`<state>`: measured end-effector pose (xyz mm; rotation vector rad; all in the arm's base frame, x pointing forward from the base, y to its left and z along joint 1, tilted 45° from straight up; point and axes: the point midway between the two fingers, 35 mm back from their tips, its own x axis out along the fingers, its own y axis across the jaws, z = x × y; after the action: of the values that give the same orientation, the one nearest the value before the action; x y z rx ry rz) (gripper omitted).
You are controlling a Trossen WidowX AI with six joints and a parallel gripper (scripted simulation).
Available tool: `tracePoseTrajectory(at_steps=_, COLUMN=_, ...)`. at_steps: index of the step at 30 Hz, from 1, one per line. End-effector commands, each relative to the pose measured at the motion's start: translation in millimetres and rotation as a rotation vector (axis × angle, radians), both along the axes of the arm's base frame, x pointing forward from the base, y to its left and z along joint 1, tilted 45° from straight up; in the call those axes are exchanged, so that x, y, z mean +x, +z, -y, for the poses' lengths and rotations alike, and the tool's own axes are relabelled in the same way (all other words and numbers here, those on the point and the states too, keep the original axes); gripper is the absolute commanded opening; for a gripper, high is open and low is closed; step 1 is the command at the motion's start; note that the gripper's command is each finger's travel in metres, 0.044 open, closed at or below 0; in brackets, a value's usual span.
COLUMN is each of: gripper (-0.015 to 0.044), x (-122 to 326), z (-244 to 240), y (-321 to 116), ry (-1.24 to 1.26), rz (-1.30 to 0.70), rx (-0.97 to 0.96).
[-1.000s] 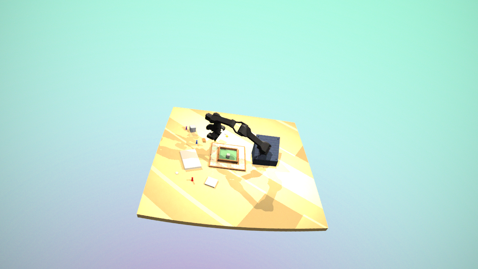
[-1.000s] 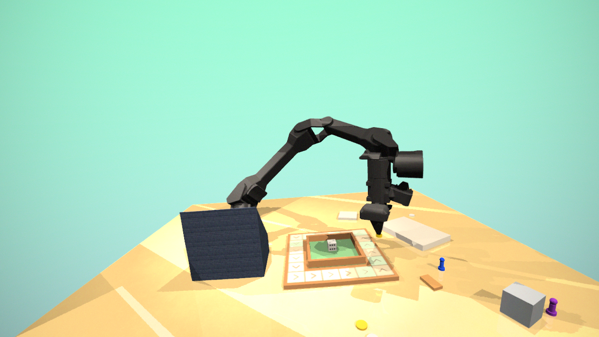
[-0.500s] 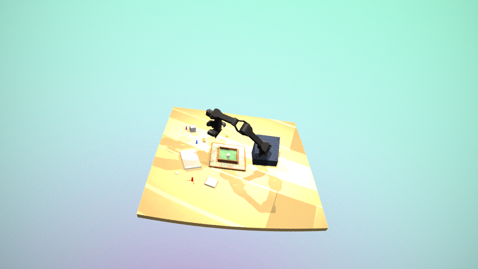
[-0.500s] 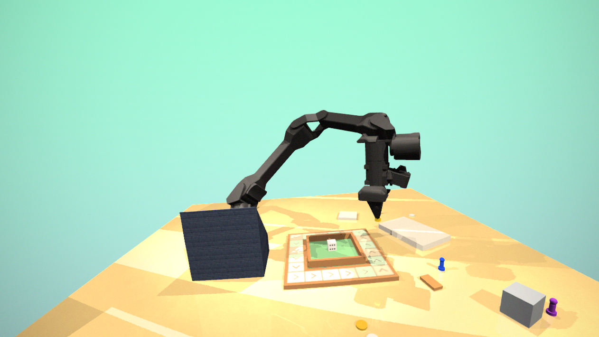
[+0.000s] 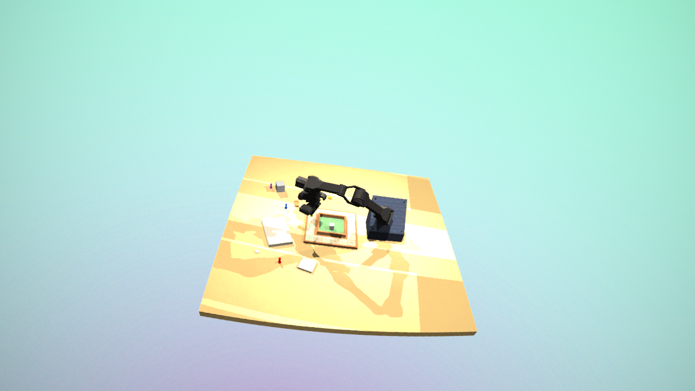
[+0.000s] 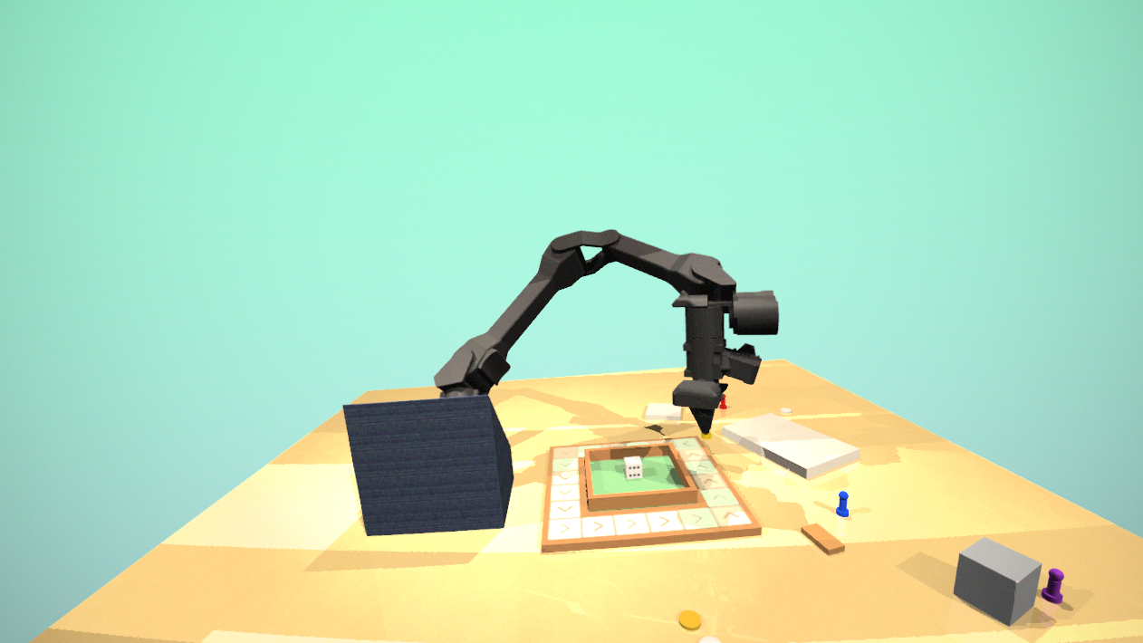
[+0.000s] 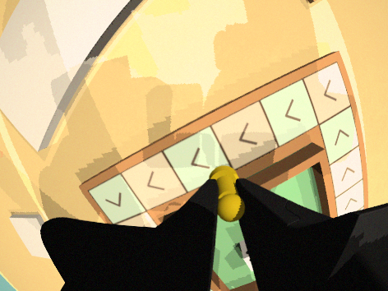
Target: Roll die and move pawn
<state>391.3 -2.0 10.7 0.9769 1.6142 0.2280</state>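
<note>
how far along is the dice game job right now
Done: the die already lies in the tray. In hand: the gripper is shut on the yellow pawn, carrying it above the ring of squares. Left: set it on the right square, let go, pull the arm away.

No words, brands or digits readable anywhere. Only signs: dark arrow chevrons printed one to a square on the ring of squares of the board (image 6: 651, 537), pointing right along the near row in the exterior view and leftward along the row under the wrist camera. Black pips on the white die (image 6: 632, 467) in the tray (image 6: 639, 500), six on the side face toward the exterior camera; top face unreadable.
</note>
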Motion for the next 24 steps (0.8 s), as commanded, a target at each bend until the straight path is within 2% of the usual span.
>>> tracePoseTrajectory(at_steps=1, gripper=0.0000, x=-4.0, z=-19.4, y=2.9, ry=-0.004, rz=-0.001, rx=0.010)
tracePoseTrajectory(at_steps=12, gripper=0.0000, x=-3.3, z=-44.3, y=-21.1, ry=-0.004, rz=-0.001, rx=0.012)
tracePoseTrajectory(at_steps=24, gripper=0.0000, x=-3.0, z=-50.9, y=-27.7, ry=-0.004, rz=-0.001, rx=0.013)
